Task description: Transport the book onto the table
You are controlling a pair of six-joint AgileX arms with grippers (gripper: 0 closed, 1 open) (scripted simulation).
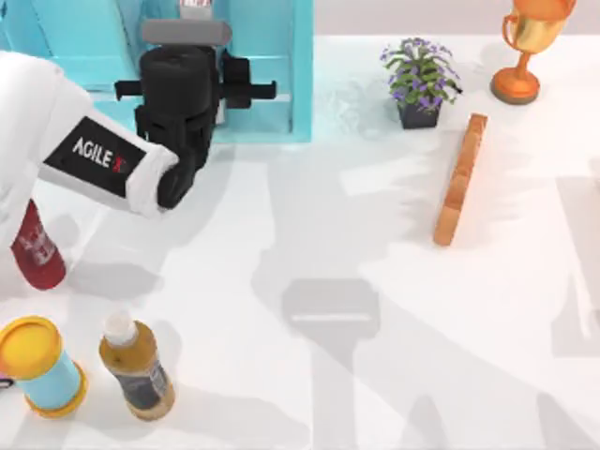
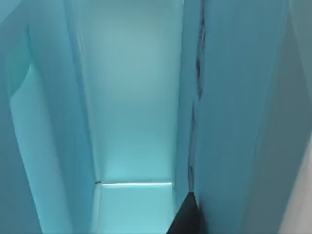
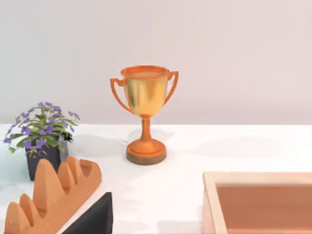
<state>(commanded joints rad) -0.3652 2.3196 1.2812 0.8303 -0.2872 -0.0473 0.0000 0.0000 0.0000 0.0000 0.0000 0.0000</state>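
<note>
From above, the left gripper [image 1: 192, 42] reaches into the blue shelf unit [image 1: 281, 94] at the far left of the white surface [image 1: 309, 281]; whether its fingers are spread or pinched I cannot tell. A red bottle [image 1: 37, 248], a yellow-lidded can [image 1: 42, 366] and a brown bottle [image 1: 136, 367] stand near left. An orange slab [image 1: 461, 178], a potted plant [image 1: 419, 80] and a trophy [image 1: 527, 47] sit far right.

The left wrist view looks down a teal slot, with what I take for the book [image 2: 234, 112] close alongside, one dark fingertip [image 2: 185, 219] against it.

The right wrist view faces the trophy; that arm seems parked at the right.

Risk: a grip on one cover alone could let the heavy book twist or snag on the shelf wall during withdrawal.
</note>
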